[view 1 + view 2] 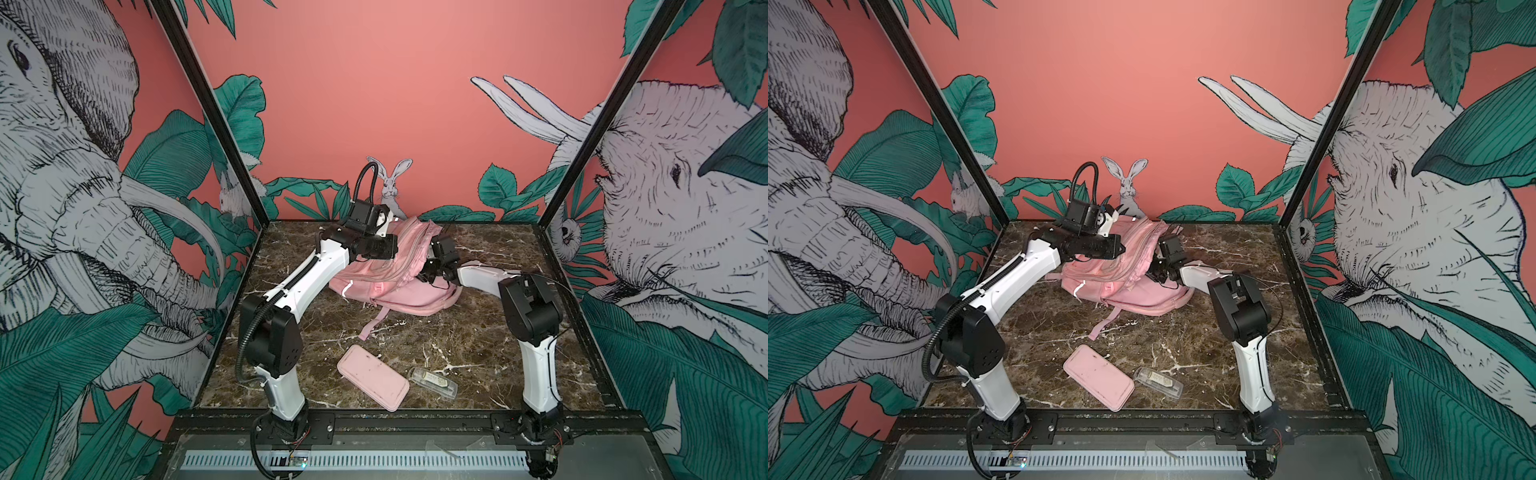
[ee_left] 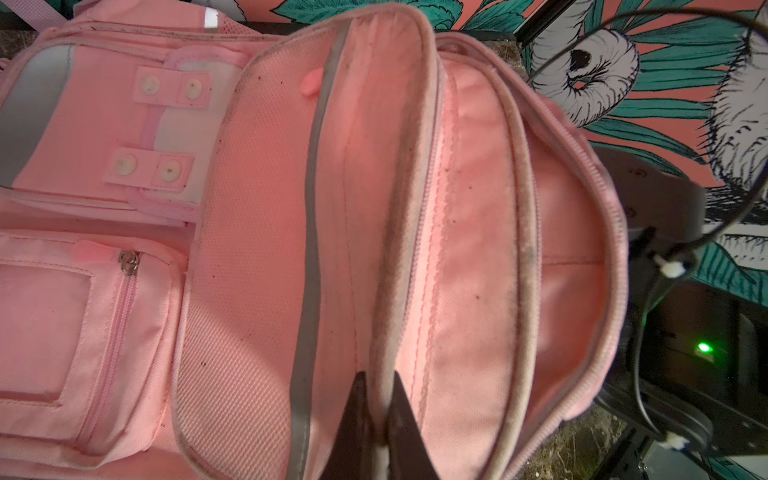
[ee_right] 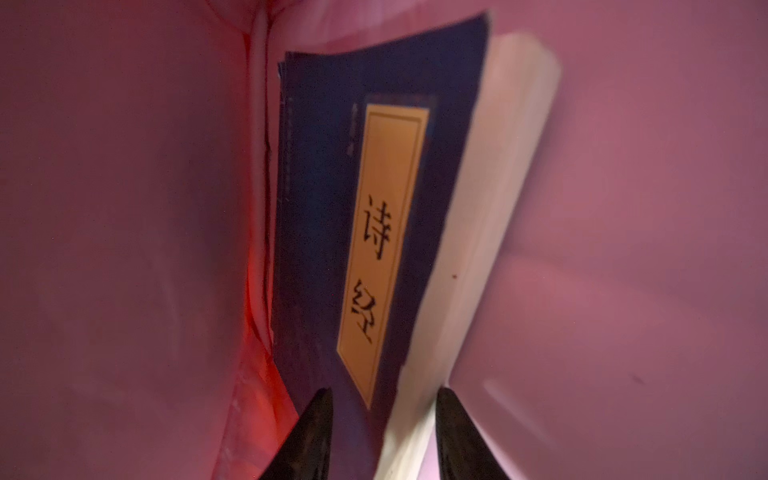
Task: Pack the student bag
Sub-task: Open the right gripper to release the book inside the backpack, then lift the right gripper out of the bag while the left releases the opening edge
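Bag [image 2: 104, 311] rim is pinched by the left hand [image 2: 379, 382], so it is open. Right hand [image 3: 385, 395] reaches inside around the book [image 3: 316, 208]; squeezing or loose, I cannot tell.

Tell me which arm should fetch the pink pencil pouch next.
Right, probably. The left claw is shut on the student bag's opening edge, holding it open; letting go might close it. The right claw straddles the blue book inside the bag. The pencil pouch lies front-centre.
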You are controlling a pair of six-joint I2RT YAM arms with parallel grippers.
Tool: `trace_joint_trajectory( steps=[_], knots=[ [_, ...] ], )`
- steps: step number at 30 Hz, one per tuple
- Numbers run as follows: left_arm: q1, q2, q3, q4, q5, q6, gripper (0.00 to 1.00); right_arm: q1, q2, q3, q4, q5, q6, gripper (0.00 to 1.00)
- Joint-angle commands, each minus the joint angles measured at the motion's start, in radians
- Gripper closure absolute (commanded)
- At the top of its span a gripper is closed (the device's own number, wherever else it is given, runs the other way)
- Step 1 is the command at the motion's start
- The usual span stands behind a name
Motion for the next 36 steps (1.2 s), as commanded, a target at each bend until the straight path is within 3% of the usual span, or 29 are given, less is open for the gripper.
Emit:
trace_joint_trajectory(
  steps=[1,6,12,19,26,36],
  knots=[
    [0.015,-0.071,-0.003,0.072,-0.005,-0.015,1.0,0.01,0.029,0.051,0.002,-0.013,-0.002,0.61],
    [0.014,-0.062,-0.003,0.077,-0.002,-0.018,1.0,0.01,0.005,0.03,-0.003,-0.012,-0.017,0.59],
    [0.014,-0.036,-0.011,0.089,0.012,-0.021,1.0,-0.011,-0.116,-0.144,0.009,0.011,-0.049,0.52],
    [0.001,-0.005,-0.041,0.109,0.017,-0.026,1.0,-0.026,-0.372,-0.376,-0.118,0.116,-0.215,0.51],
    [-0.072,0.057,-0.027,0.1,-0.022,-0.002,1.0,-0.034,-0.663,-0.529,-0.32,0.249,-0.37,0.5],
    [-0.166,0.187,0.026,0.088,-0.055,0.004,1.0,-0.054,-0.944,-0.583,-0.531,0.41,-0.453,0.46]
  ],
)
